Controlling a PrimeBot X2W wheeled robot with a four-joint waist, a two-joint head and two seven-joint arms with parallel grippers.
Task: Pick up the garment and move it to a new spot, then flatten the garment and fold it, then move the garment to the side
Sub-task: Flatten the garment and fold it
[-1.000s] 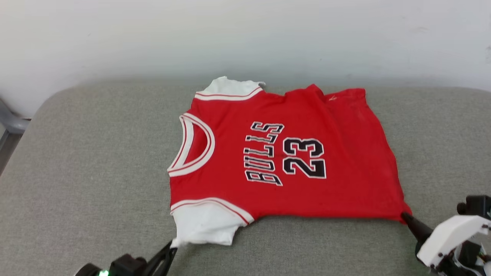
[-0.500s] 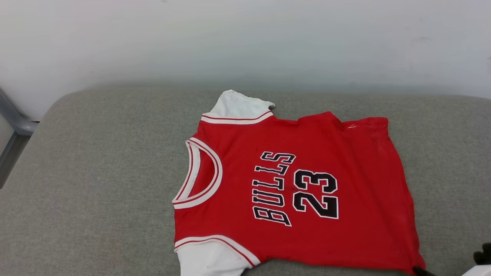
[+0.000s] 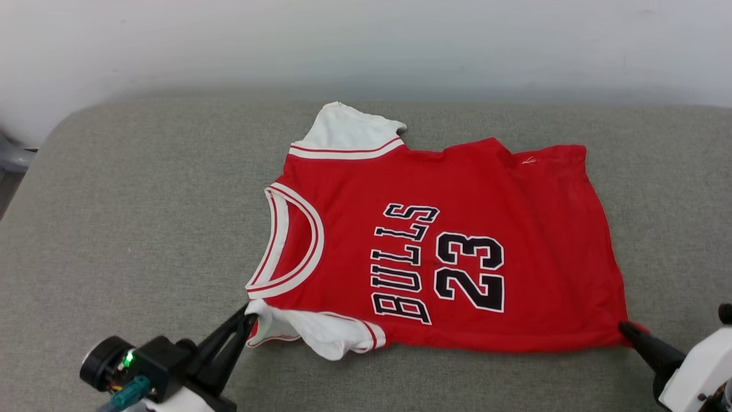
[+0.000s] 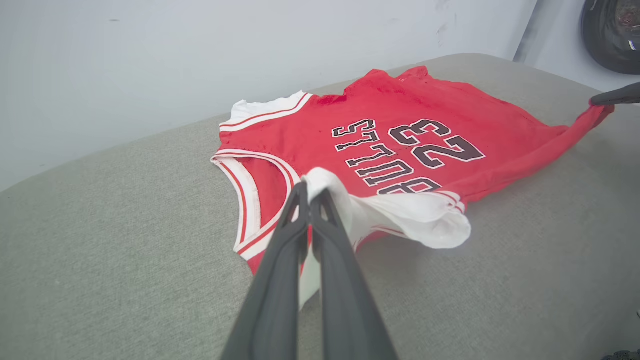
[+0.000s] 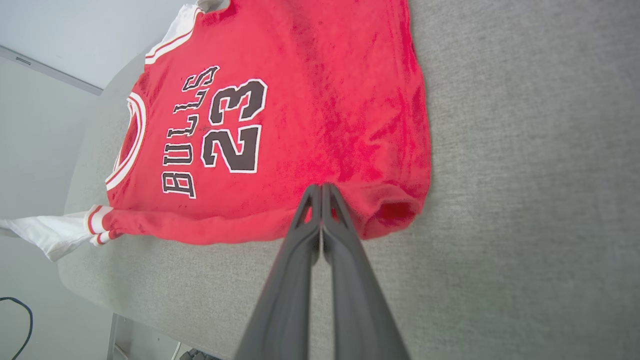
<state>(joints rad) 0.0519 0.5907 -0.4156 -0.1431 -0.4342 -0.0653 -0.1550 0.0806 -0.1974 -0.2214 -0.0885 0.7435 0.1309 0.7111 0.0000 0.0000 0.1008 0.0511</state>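
Red "BULLS 23" jersey [image 3: 457, 240] held at two near-edge corners.
It lay print-up toward the grey cushion's [image 3: 143, 229] back edge; the left gripper [image 3: 247, 313] was clenched on its near white sleeve [image 3: 326, 339], the right gripper [image 3: 623, 328] on its near hem corner.

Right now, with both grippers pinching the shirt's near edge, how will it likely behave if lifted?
Probably floppy: the white sleeve droops and folds over beside the left gripper. Likely light: slim closed fingertips alone hold the shirt by its corners. Its middle would probably sag between there and the right gripper, where the hem curls.
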